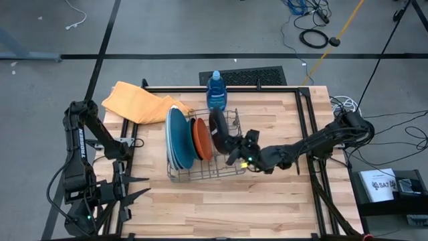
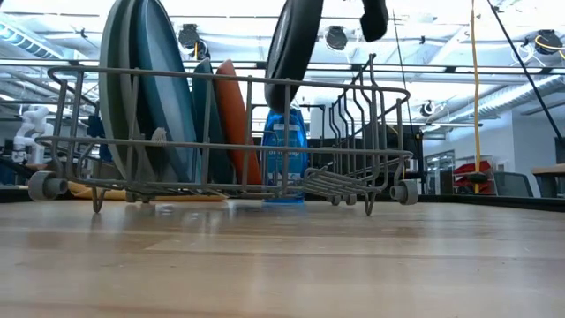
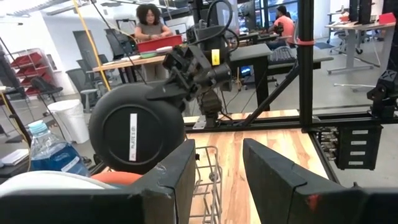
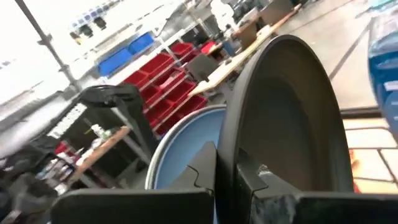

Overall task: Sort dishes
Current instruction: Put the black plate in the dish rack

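Observation:
A wire rack stands mid-table and holds several plates upright on edge in its slots: a grey one, blue ones and an orange one. My right gripper is shut on a black plate, which is over the rack's right half. The black plate also shows in the low view and the left wrist view. My left gripper is open and empty at the table's left edge, and it points toward the rack. My right gripper pinches the black plate's rim between its two fingers, one on each face. The fingers come roughly level from the table's right. The plate stands on edge, slightly tilted, with its lower edge about level with the rack's top rail.
A blue bottle stands just behind the rack at the table's far edge. An orange cloth lies at the far left corner. Bare wood lies in front of and to the right of the rack. People sit at desks in the room beyond.

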`<state>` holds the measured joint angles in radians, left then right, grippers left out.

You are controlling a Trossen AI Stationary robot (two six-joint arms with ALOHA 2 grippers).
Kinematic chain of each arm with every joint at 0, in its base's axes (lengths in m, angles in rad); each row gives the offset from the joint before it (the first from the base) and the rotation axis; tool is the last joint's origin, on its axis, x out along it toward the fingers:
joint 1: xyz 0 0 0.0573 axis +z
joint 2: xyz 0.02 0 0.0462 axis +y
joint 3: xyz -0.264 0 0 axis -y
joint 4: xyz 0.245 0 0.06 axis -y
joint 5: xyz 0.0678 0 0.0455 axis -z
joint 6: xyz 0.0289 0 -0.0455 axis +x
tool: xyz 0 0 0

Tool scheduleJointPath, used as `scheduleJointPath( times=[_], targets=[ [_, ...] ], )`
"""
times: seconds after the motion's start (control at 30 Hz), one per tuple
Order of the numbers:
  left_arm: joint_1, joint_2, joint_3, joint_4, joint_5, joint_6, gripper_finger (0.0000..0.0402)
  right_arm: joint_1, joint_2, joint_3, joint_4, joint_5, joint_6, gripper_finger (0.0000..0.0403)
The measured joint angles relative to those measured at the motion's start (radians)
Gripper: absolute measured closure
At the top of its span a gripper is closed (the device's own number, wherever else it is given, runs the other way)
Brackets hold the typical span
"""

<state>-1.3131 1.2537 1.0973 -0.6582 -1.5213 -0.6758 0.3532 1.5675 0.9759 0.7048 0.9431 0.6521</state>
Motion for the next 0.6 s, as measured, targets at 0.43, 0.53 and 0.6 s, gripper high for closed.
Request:
scheduleJointPath(
  times=[0.43, 0.53, 0.6],
  targets=[
    [0.0, 0.0, 0.0, 0.013, 0.006, 0.0, 0.0265, -0.005, 0.201, 0.146, -0.122, 0.079, 0.13, 0.0396],
    [0.0, 0.0, 0.0, 0.013, 0.006, 0.001, 0.0265, -0.007, 0.221, 0.147, -0.123, 0.098, 0.159, 0.0396],
    [0.0, 0.0, 0.0, 0.013, 0.007, 0.001, 0.0265, -0.007, 0.233, 0.147, -0.132, 0.136, 0.173, 0.0396]
  ],
)
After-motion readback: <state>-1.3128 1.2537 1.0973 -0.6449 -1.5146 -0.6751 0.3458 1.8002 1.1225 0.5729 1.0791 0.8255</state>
